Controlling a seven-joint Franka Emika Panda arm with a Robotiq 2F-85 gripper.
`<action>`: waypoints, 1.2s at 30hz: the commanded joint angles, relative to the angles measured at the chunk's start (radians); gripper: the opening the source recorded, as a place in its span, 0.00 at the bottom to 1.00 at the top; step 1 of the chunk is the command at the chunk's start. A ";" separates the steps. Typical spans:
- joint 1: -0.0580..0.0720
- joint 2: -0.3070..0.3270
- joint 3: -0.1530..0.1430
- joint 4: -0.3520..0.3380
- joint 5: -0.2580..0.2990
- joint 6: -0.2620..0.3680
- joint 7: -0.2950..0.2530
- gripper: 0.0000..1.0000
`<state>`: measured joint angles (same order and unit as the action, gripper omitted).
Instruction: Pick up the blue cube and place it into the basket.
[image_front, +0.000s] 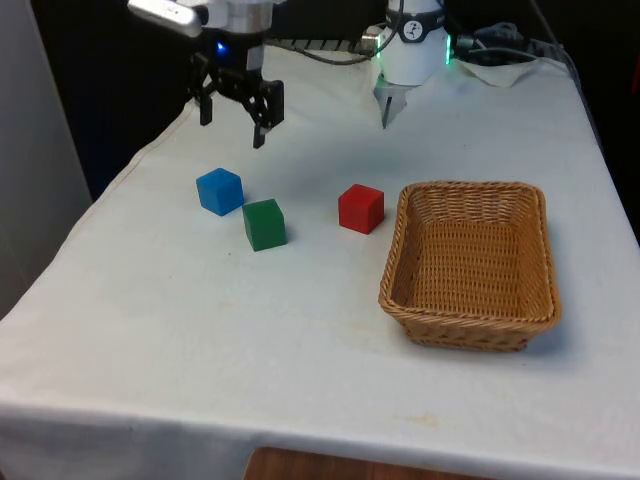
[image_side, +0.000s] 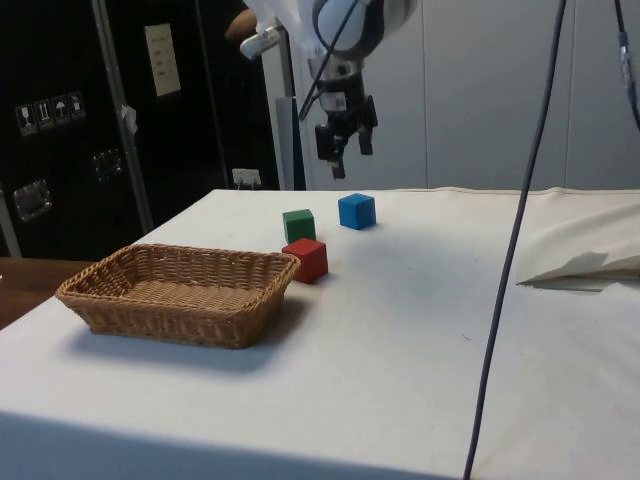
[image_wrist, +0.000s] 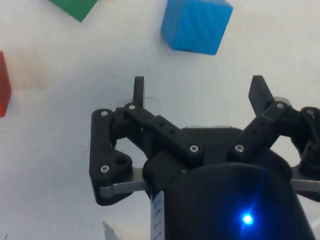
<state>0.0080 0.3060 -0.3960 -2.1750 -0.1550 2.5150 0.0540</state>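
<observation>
The arm (image_side: 350, 25) was white with smooth rounded shells, and a dark band ran round one joint. Its gripper (image_front: 234, 118) was matte black, built of angular link bars pinned with small silver screws (image_wrist: 192, 148). Two slim black fingers (image_wrist: 138, 90) ended in narrow squared tips. Below the links the gripper's body was a rounded black housing with a pale metal plate (image_wrist: 120, 187) at its 9 o'clock edge. At the arm's white base (image_front: 412, 45) a ring glowed green, and black cables (image_front: 330, 50) trailed beside it
</observation>
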 joint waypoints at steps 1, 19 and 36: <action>-0.003 0.010 -0.003 -0.002 0.002 0.024 0.009 1.00; -0.014 0.132 -0.027 0.006 0.020 0.157 0.062 1.00; -0.040 0.230 -0.028 0.032 0.114 0.274 0.032 1.00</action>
<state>-0.0120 0.5370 -0.4460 -2.1430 -0.0550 2.7760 0.0990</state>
